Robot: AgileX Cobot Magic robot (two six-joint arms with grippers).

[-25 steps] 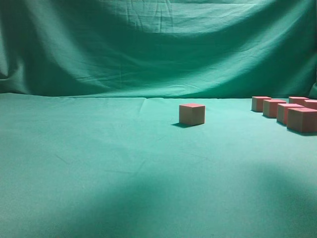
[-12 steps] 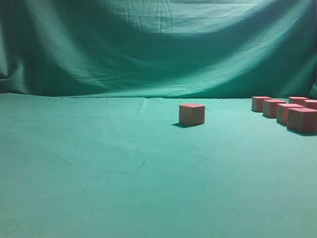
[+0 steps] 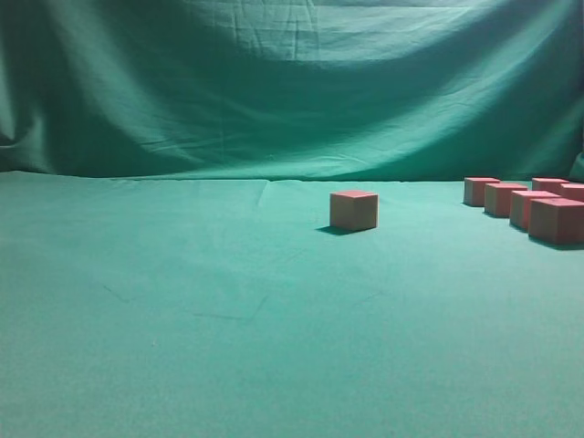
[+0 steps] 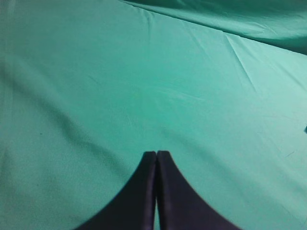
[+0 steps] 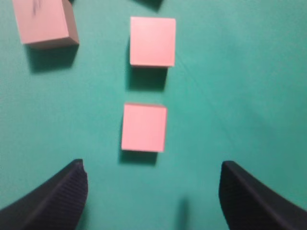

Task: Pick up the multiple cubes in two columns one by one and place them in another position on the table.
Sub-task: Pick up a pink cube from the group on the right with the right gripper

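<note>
One cube (image 3: pixel 353 210) stands alone on the green table (image 3: pixel 182 301) near the middle. Several more cubes (image 3: pixel 556 220) sit in two columns at the right edge of the exterior view. No gripper shows in the exterior view. In the right wrist view my right gripper (image 5: pixel 152 184) is open wide above the table, with one cube (image 5: pixel 144 127) just ahead of its jaws, a second cube (image 5: pixel 152 41) beyond it and a third cube (image 5: pixel 43 21) at the top left. In the left wrist view my left gripper (image 4: pixel 156 154) is shut and empty over bare cloth.
A draped green cloth backdrop (image 3: pixel 292 82) hangs behind the table. The cloth on the table has light wrinkles (image 4: pixel 240 62).
A broad dark shadow on the front of the table has faded away in the exterior view. The cubes have not moved.
</note>
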